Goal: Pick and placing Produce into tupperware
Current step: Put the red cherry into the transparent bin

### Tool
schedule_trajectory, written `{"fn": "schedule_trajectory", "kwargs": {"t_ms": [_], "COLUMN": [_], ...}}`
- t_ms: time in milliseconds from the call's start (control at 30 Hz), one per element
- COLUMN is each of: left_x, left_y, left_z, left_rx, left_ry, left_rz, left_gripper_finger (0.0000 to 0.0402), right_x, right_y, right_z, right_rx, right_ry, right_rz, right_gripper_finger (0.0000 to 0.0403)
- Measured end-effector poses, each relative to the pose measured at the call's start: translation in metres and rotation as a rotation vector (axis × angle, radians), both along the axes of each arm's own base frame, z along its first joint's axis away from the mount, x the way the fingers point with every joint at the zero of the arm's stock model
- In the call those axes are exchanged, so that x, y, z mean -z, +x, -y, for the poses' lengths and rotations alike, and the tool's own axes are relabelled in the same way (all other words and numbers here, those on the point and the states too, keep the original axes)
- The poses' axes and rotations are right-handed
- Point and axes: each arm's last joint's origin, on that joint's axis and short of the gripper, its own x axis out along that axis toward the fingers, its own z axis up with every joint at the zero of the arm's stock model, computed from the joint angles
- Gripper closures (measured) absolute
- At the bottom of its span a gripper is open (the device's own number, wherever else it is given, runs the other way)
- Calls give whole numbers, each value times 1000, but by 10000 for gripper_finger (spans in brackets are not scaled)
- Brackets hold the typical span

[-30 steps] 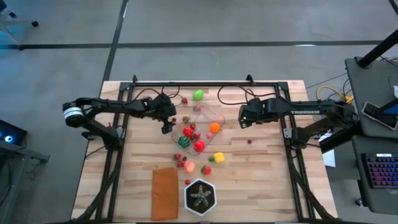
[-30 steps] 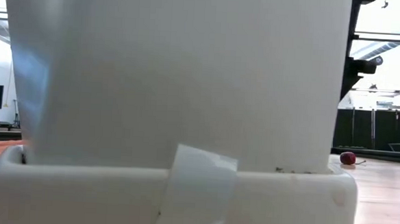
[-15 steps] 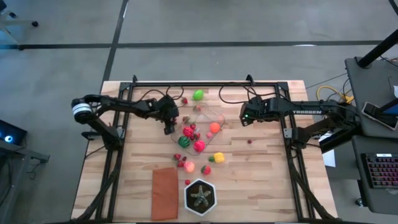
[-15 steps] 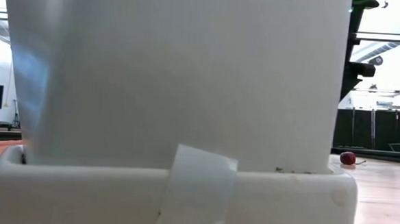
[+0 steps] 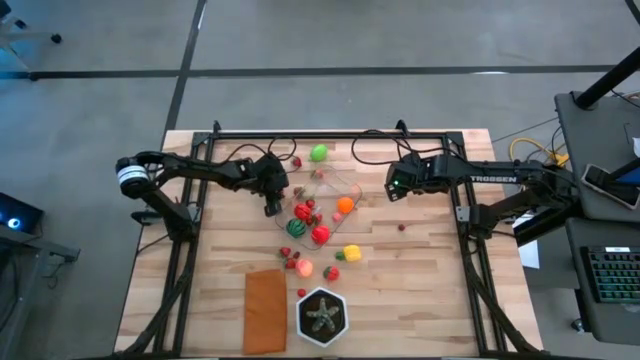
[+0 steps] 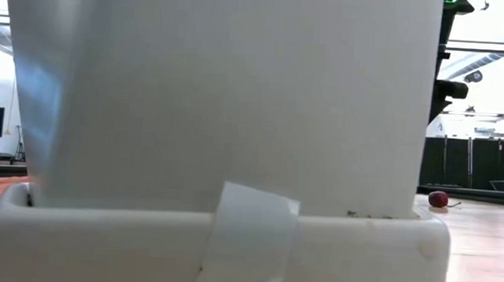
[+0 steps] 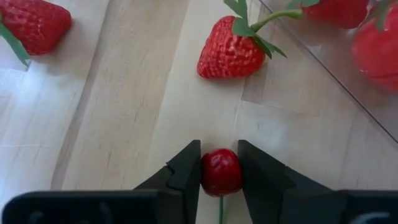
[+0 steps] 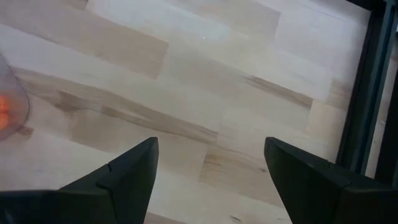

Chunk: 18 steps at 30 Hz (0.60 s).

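Grey floor [image 5: 90, 80] — wooden table [image 5: 420, 290]

Overhead looks straight down on the table [image 5: 420, 290]; low camera sits blocked behind a white box [image 6: 219, 113]; wrists hover close above wood.

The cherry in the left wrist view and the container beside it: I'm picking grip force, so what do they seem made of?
The cherry, held in the left end effector, looks like glossy moulded plastic or rubber: it has a smooth dark red skin with a bright highlight. The container looks like clear, hard plastic: the wood grain and red fruit show through its wall.
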Motion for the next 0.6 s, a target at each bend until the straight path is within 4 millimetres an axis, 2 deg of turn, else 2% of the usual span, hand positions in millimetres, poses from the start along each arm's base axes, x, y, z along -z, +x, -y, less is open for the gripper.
{"fn": "schedule_trajectory", "kwargs": {"t_ms": [400, 533, 600], "left_x": [-2, -16, -36], "left_y": [-6, -11, -8], "left_z": [2, 3, 1], "left_rx": [-22, -31, -28], "left_ry": [13, 21, 45], "left_rz": [-56, -79, -39], "left_gripper_finger": [323, 323, 323], "right_x": [0, 0, 0], "right_y": [0, 1, 1], "right_z": [1, 1, 2], "right_rx": [-4, -2, -5], "right_ry": [0, -1, -3], "right_rz": [1, 7, 15], "right_gripper_finger": [117, 117, 117]}}
